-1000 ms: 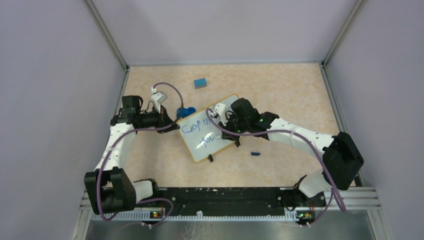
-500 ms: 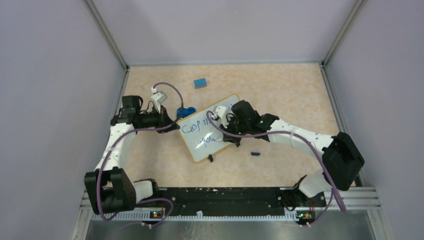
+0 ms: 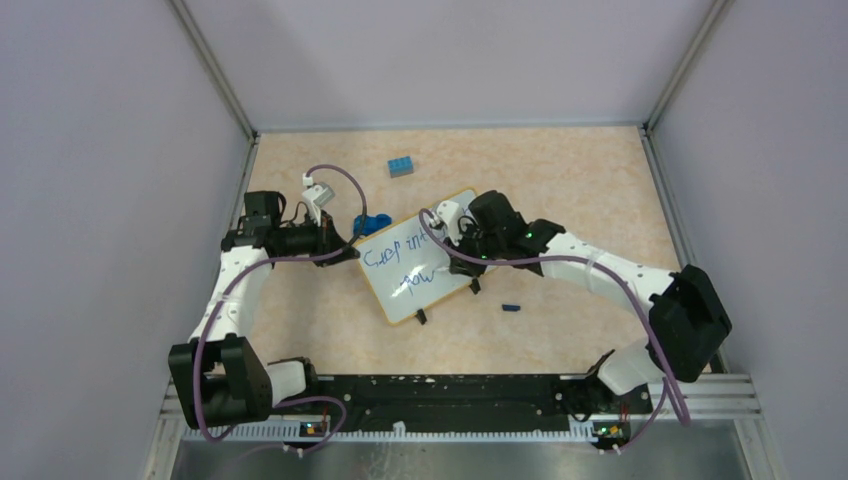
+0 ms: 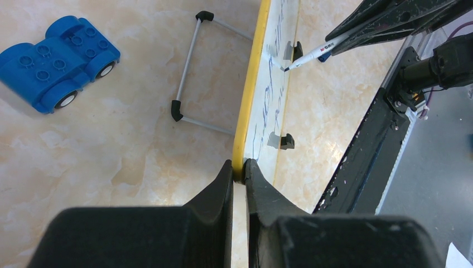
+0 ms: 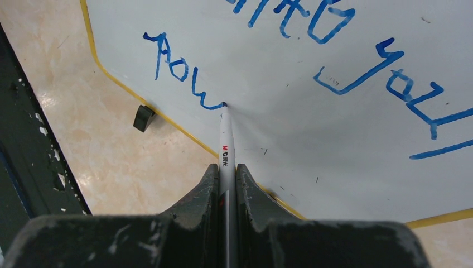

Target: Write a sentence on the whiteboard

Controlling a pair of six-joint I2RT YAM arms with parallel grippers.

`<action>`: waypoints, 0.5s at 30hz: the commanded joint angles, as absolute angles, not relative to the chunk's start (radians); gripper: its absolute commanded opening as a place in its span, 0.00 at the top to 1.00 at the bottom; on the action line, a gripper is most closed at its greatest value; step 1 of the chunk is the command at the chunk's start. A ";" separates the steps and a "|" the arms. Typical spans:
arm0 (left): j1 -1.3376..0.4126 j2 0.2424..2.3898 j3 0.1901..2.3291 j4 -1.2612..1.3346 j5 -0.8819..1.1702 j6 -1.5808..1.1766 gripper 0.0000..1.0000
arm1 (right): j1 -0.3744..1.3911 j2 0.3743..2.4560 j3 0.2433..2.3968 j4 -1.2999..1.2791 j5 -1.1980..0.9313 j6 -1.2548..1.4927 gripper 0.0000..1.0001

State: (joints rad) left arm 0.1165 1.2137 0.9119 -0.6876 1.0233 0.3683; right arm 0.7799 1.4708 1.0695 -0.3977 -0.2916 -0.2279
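Right gripper (image 5: 227, 170) is closed hard on a white marker (image 5: 225, 134), the barrel pinched between both fingers and pointing to 12 o'clock in the right wrist view; the blue tip touches the whiteboard (image 5: 346, 139) at the end of the last stroke of the lower line. Left gripper (image 4: 239, 167) is nearly closed, its two black fingers clamped on the board's yellow rim at the edge nearest that arm; from the left wrist the board is seen almost edge-on, running away toward 12 o'clock, with the marker (image 4: 312, 54) coming in from 2 o'clock to meet its white face.

From above, the whiteboard (image 3: 402, 298) sits near the middle of the tan table (image 3: 560, 170), turned at a slant, its long axis running from 8 to 2 o'clock; the left gripper (image 3: 350, 253) holds it at 9 o'clock and the right gripper (image 3: 447, 250) hangs over its 2 o'clock part. The sentence (image 5: 193, 84) is blue handwriting in two lines; the upper line is long, the lower one a single short word; I cannot read either for certain. A black clip foot (image 5: 143, 117) sits on the board's rim at 9 o'clock of the tip.

A blue toy car (image 3: 372, 224) lies just beside the board at 11 o'clock; a blue brick (image 3: 401, 165) lies farther off at 12 o'clock; a small dark cap (image 3: 511, 307) lies on the table at 4 o'clock. Behind the board, a thin wire stand (image 4: 189, 70) shows in the left wrist view.
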 commanded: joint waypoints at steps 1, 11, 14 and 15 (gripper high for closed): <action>0.110 1.219 0.890 -0.689 0.991 0.403 1.00 | 0.762 1.422 1.114 -0.357 -0.288 -0.245 1.00; 0.109 1.216 0.890 -0.689 0.991 0.401 1.00 | 0.762 1.394 1.066 -0.361 -0.308 -0.254 1.00; 0.109 1.215 0.891 -0.689 0.989 0.402 1.00 | 0.762 1.407 1.065 -0.356 -0.300 -0.256 1.00; 0.109 1.215 0.890 -0.689 0.989 0.402 1.00 | 0.762 1.414 1.064 -0.355 -0.297 -0.257 1.00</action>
